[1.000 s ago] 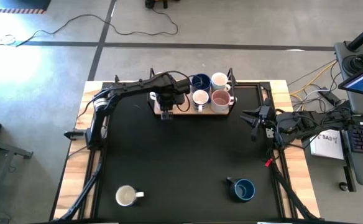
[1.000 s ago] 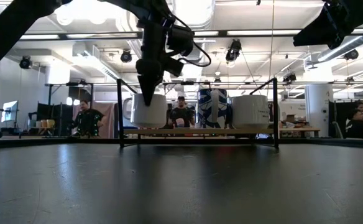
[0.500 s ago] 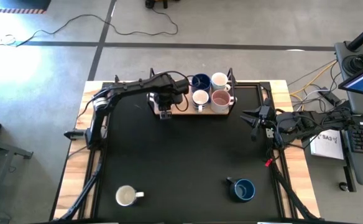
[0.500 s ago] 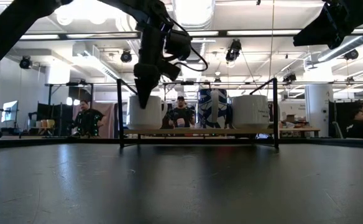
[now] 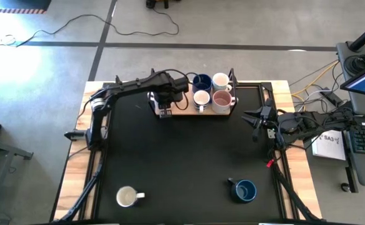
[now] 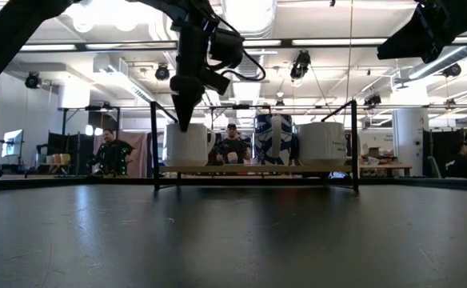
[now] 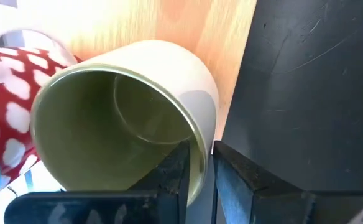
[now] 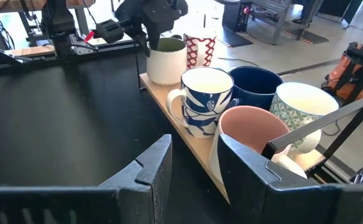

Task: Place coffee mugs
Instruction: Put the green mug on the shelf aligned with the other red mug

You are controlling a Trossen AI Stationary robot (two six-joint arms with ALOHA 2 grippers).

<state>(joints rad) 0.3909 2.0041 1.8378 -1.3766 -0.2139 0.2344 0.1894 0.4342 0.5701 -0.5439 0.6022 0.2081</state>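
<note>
From the high view, the left tool (image 5: 164, 107) is at the left end of the wooden tray (image 5: 182, 110) at the far edge of the black surface (image 5: 182, 162). There it stands over the mug it has brought, and its own body hides that mug. Four more mugs stand on the tray to its right, touching or nearly touching. A cream mug (image 5: 127, 197) and a dark blue mug (image 5: 244, 190) stand alone at the near edge, well apart, with the cream one on the left arm's side. The right tool (image 5: 255, 122) waits at the right edge of the surface, its fingers apart with nothing between them.

In the low view, the left tool (image 6: 183, 108) points straight down, with its tip at the rim of the pale mug (image 6: 187, 144). This mug stands upright and flat on the tray (image 6: 249, 169).

In the left wrist view, the mug is directly under the tool, its open mouth turned up to it. One dark finger (image 7: 172, 180) is inside the cream-green mug (image 7: 125, 118) and the other is outside, with the thin wall between them. A small gap shows, so I judge the grip is loosening, and the tool must go straight up along the mug's axis. The glaze is smooth and shiny, the body round. A red-and-white printed mug (image 7: 7, 106) stands just beside it.

In the right wrist view, the olive-lined mug (image 8: 166, 60) is upright on the light wood, and the glossy pink mug (image 8: 250, 140) is nearest.
</note>
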